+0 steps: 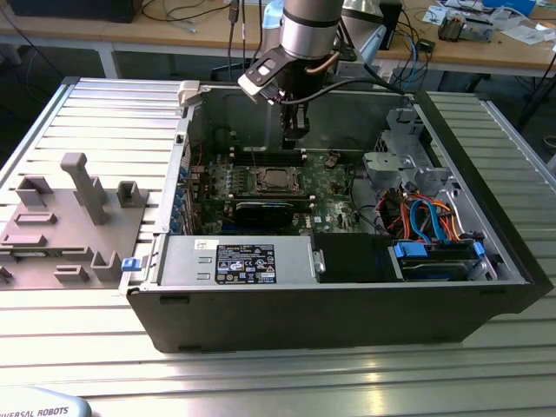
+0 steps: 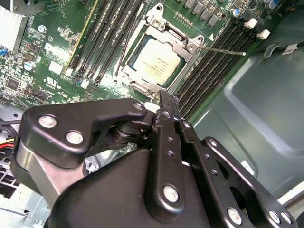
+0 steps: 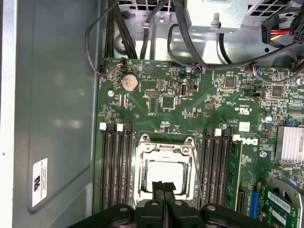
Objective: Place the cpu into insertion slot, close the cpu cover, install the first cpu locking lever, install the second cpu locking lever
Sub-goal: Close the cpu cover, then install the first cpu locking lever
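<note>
hand (image 3: 164,186), fingers (image 3: 158,188) together, near the cpu (image 3: 166,171) within the cpu cover (image 3: 140,168)

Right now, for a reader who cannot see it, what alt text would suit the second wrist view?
The cpu sits in the slot on the green board, the cover flat around it and one thin lever sticking out sideways. The black gripper, fingers shut, hovers close beside the slot.

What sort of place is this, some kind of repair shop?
Probably a robotics lab or workshop: a robot arm reaches into an open computer case on a ribbed metal table, with cable-strewn workbenches behind.
</note>
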Robot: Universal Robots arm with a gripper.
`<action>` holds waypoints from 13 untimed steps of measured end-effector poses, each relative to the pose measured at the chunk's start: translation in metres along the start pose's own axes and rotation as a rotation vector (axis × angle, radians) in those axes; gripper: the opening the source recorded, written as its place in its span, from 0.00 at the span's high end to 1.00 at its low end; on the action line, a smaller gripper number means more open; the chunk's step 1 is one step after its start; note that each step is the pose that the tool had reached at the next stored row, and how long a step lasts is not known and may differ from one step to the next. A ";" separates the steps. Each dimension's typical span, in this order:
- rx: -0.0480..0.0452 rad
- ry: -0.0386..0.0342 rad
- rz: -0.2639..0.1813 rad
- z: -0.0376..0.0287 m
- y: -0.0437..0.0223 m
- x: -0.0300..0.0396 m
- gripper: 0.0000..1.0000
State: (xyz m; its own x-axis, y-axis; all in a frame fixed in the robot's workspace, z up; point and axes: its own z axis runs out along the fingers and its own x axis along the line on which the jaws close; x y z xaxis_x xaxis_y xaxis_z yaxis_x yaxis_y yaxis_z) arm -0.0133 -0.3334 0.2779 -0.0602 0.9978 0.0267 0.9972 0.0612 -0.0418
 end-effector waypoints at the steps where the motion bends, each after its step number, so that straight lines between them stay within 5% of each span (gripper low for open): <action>1: 0.0000 0.0000 0.000 0.0000 0.0000 0.0000 0.89; 13: 0.0008 -0.0013 -0.030 -0.0001 0.0000 0.0000 0.89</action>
State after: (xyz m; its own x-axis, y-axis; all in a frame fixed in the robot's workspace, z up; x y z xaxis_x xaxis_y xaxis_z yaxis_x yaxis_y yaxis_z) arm -0.0133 -0.3334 0.2780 -0.0902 0.9956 0.0267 0.9949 0.0913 -0.0419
